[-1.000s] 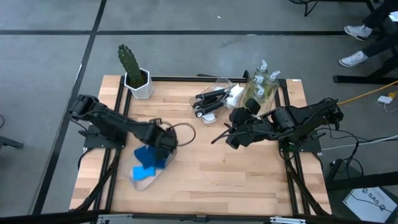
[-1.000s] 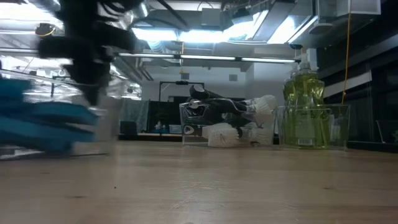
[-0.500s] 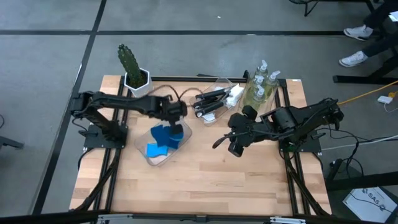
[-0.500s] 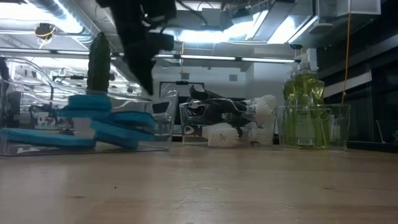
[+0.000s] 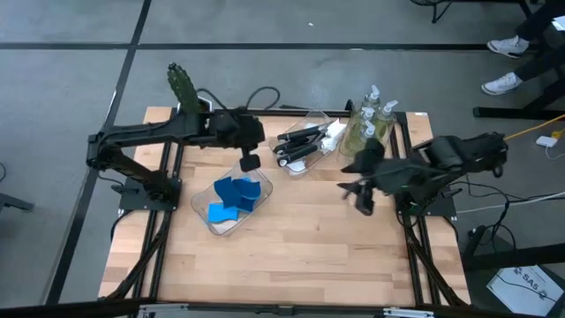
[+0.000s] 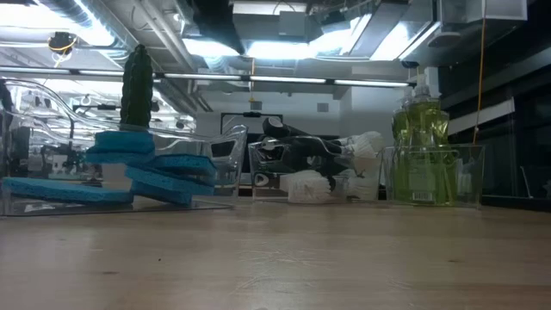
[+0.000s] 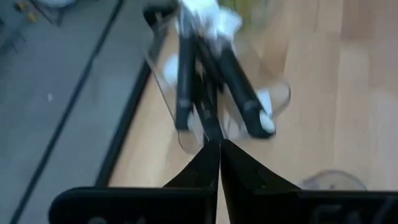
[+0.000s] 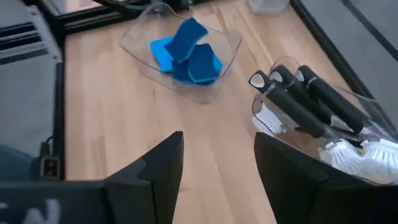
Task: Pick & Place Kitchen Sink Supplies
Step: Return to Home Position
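**Q:** What stage does this show?

**A:** The wind-down, by the look of it. All the supplies sit binned. The blue sponges (image 5: 234,196) are piled in their clear sponge bin (image 5: 225,230), near the brush bin (image 5: 309,115) on its left-arm side. The dish brushes (image 5: 298,143) lie inside the brush bin itself. The soap bottles (image 5: 371,124) stand just beside it on the right-arm side. Both arms appear to be heading home.

**Q:** And the grippers?

**A:** The left gripper (image 5: 250,162) hangs close beside the brush bin, jaws pinched together on nothing. The right gripper (image 5: 362,198) hovers near the brush bin on its other side, jaws half open and empty.

**Q:** What does the next move call for?

**A:** Likely just folding each arm back and up, clear of the brush bin's rim so nothing gets nudged.

**Q:** What has changed?

**A:** A second ago the sponge bin lay well apart from the brush bin, with the left gripper at it; now it rests near. Half a second ago the left gripper was low over the sponges, and it has since lifted off. The right gripper has drawn farther from the brush bin.
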Robot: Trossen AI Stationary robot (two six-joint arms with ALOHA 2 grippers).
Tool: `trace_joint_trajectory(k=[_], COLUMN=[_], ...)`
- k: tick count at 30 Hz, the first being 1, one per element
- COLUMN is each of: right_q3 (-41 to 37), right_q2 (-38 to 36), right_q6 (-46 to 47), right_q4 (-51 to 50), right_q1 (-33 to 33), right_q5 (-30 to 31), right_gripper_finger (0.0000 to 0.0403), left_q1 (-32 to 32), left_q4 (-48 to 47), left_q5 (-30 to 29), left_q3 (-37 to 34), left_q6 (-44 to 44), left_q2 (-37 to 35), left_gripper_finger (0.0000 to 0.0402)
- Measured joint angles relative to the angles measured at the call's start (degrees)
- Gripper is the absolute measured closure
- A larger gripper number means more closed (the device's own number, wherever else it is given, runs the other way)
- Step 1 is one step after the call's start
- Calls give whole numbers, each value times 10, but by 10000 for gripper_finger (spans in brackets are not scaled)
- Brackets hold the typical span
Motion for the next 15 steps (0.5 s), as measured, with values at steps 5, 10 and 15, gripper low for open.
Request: trace_joint_trajectory(k=[5,10,15], right_q3=[-90,-275,-490], right_q2=[-91,-210,-334], right_q6=[-6,-31,-73], right_q4=[63,243,507], right_q1=[17,26,27], right_q5=[34,59,38], right_gripper_finger=[207,207,207], left_q1=[7,7,7], left_q4=[45,67,106], left_q5=[0,-26,-38], left_q3=[6,6,6], left_q6=[15,20,52], left_q2=[-18,-23,-23], left_gripper_finger=[396,393,391])
